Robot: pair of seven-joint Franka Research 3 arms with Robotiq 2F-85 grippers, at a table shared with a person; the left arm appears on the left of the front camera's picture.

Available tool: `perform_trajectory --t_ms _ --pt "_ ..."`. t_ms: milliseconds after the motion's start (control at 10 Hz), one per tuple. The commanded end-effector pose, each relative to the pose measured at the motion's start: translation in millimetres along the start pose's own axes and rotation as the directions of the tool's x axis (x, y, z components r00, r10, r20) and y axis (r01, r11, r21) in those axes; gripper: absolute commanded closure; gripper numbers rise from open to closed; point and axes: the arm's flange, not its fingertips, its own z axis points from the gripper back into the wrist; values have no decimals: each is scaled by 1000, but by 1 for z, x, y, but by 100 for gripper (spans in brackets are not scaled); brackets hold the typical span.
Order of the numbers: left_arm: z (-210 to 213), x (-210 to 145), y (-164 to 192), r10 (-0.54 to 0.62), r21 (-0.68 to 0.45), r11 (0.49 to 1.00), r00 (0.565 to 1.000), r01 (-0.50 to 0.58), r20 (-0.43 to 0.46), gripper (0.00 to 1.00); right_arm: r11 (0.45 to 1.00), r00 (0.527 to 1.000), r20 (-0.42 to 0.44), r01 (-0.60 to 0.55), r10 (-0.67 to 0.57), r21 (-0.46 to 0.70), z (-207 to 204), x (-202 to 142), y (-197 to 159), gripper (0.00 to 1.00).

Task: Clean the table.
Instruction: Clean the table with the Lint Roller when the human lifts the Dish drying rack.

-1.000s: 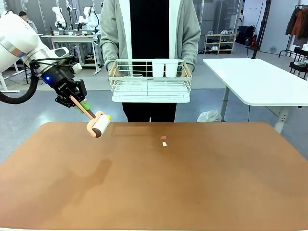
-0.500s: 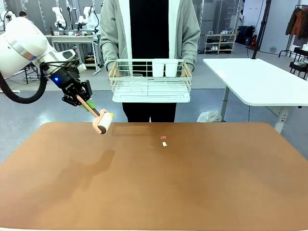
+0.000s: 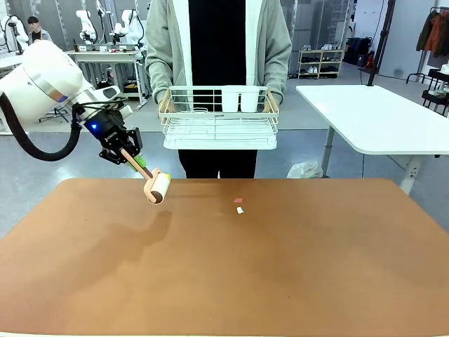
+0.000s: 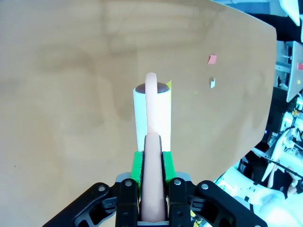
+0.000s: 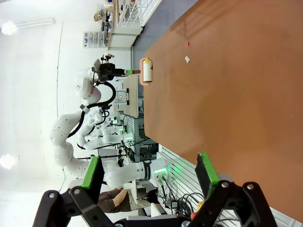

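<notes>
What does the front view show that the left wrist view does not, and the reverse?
Front view: a person holding a white wire rack, and a white table. Left wrist view: both green pads of the left jaws, close up, clamped on the lint roller handle. Both: the lint roller over the brown table, with a pink scrap and a white scrap on it.

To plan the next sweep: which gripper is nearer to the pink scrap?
Left. The left gripper, shut on the roller, hangs left of the scrap; the right gripper is far across the table.
</notes>
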Motion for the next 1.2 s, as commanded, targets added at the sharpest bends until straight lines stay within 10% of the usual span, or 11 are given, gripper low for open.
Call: perform_trajectory --t_ms 0,1100 --pt "-11 11 3 30 -14 999 1000 -29 10 79 1000 1000 6 -20 20 15 0 -2 1 0" --pt "-82 27 -14 50 -117 992 999 -49 2 79 1000 1000 6 -20 20 15 0 -2 1 0"
